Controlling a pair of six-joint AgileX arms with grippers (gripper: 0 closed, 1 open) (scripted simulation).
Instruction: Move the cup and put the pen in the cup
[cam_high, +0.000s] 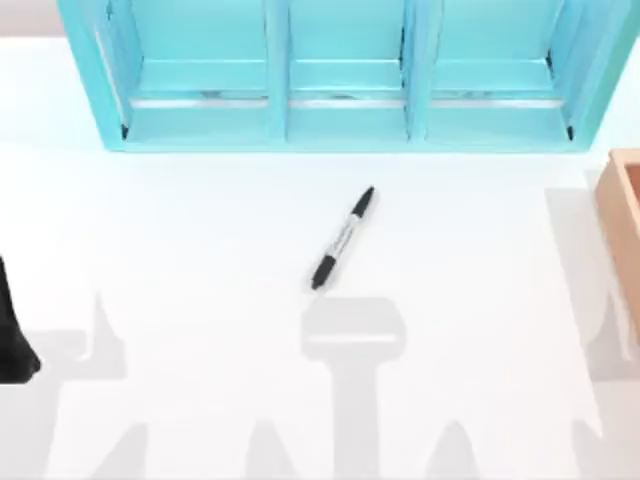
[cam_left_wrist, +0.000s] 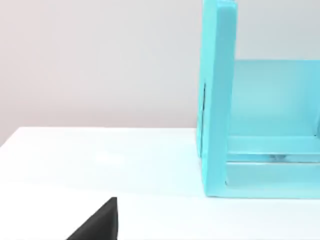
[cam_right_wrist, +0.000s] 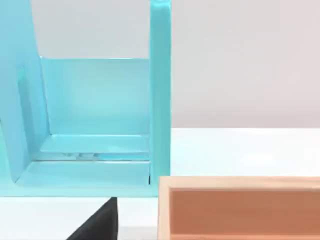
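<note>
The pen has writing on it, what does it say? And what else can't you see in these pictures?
- Pen, top view: the dark print on its barrel is too small to read.
- Wooden box, top view: cut off by the right edge; in the right wrist view its lower part runs off the frame.
- Blue shelf, top view: its upper part is cut off by the top edge.

One pen (cam_high: 343, 238) lies on the one white worktop (cam_high: 200, 250). There is one blue shelf (cam_high: 345, 120), and it has three open spaces side by side. One brown wooden box (cam_high: 622, 215) sits at the right edge.
</note>
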